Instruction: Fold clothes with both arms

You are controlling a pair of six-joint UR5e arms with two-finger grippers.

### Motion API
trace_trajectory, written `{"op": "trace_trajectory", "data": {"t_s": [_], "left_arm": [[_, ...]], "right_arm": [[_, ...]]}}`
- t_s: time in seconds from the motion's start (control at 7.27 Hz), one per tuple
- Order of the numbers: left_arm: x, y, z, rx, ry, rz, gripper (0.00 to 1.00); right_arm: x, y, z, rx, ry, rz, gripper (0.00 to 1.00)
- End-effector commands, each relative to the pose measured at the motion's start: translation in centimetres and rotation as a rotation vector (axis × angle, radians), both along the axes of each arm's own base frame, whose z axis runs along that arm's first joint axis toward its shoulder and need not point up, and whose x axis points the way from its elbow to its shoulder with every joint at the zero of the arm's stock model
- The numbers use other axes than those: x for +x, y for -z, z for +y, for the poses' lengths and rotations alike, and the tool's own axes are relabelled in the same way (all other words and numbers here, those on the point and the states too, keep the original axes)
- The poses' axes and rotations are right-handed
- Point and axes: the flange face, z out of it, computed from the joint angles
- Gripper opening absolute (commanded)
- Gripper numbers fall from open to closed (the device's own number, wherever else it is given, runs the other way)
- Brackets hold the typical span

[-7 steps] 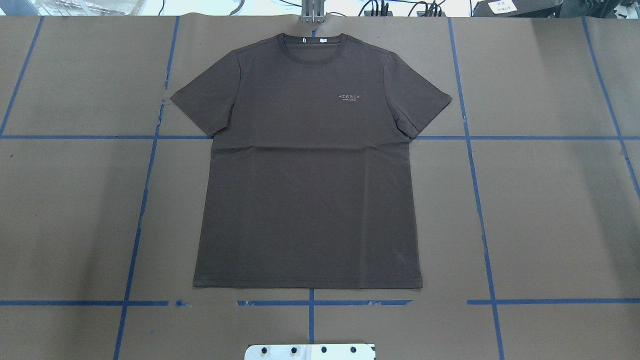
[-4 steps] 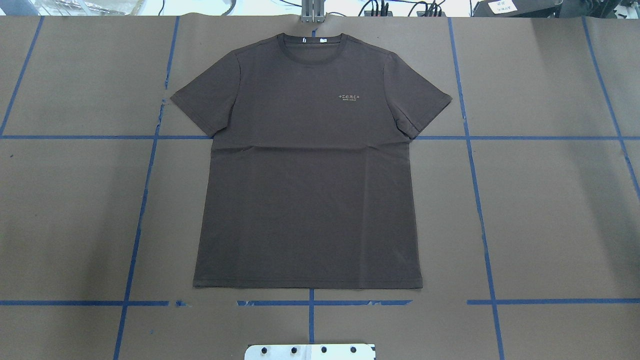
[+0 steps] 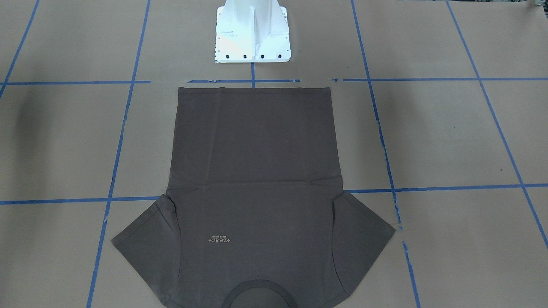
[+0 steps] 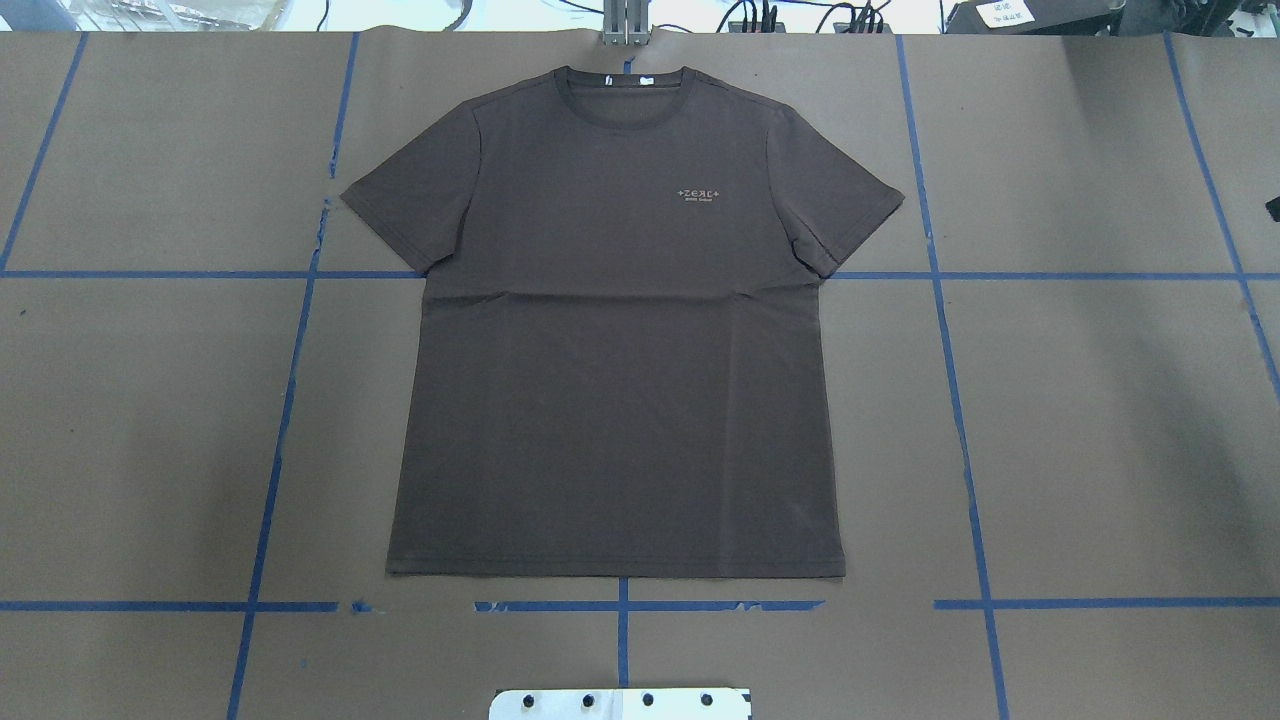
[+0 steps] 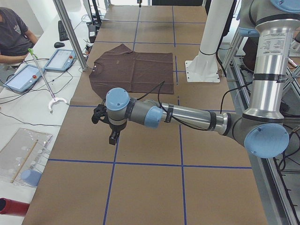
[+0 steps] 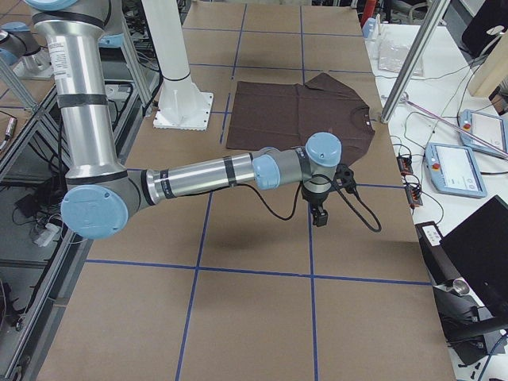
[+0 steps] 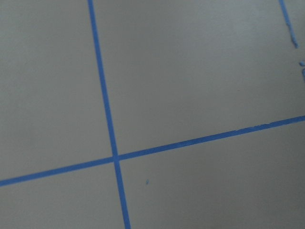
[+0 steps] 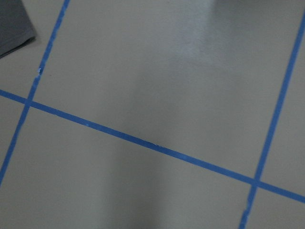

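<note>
On smooth brown paper, the matte grey-brown T-shirt lies flat.

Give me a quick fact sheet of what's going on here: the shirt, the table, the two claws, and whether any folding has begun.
shirt: dark, short-sleeved, spread flat, front up, collar away from the robot
table: brown paper with blue tape lines
left gripper: hangs over bare table beside the shirt, not touching it; open or shut unclear
right gripper: hangs over bare table on the opposite side, not touching it; open or shut unclear
pedestal: white, just past the shirt's hem
folding: not begun
</note>
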Motion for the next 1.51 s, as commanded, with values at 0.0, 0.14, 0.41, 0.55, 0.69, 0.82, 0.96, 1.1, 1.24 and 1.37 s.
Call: {"op": "trace_trajectory", "data": {"t_s": [0.0,0.14,0.41,0.55,0.69,0.82,0.96,1.1,1.24,1.37], "left_arm": [[1.1,1.2,-1.2,0.058,-0.013,0.002,1.00],[1.3,2.6,-3.4,0.079,-0.011,0.006,1.00],[2.4,2.5,-3.9,0.084,-0.017,0.004,1.00],[2.4,2.8,-4.0,0.104,-0.015,0.008,1.00],[2.4,2.9,-4.0,0.108,-0.015,0.008,1.00],[2.4,3.4,-4.1,0.114,-0.014,0.009,1.00],[2.4,3.3,-4.1,0.103,-0.006,0.012,1.00],[2.4,3.6,-4.1,0.106,-0.004,0.013,1.00],[2.4,3.7,-4.1,0.110,-0.005,0.013,1.00],[2.4,3.7,-4.1,0.109,-0.004,0.014,1.00]], "right_arm": [[-12.7,6.7,-3.1,-0.102,-0.066,-0.081,1.00],[-17.6,9.9,-5.4,-0.143,-0.069,-0.102,1.00],[-25.8,10.0,-6.1,-0.106,-0.156,-0.088,1.00],[-28.2,9.4,-7.4,-0.113,-0.223,-0.058,1.00],[-30.2,8.6,-9.1,-0.137,-0.232,-0.053,1.00],[-31.5,8.1,-10.8,-0.138,-0.233,-0.047,1.00],[-32.2,8.2,-12.0,-0.135,-0.237,-0.044,1.00],[-32.6,7.9,-12.6,-0.144,-0.238,-0.036,1.00],[-33.1,7.6,-13.0,-0.154,-0.237,-0.027,1.00],[-33.5,6.8,-13.0,-0.164,-0.234,-0.013,1.00]]}}
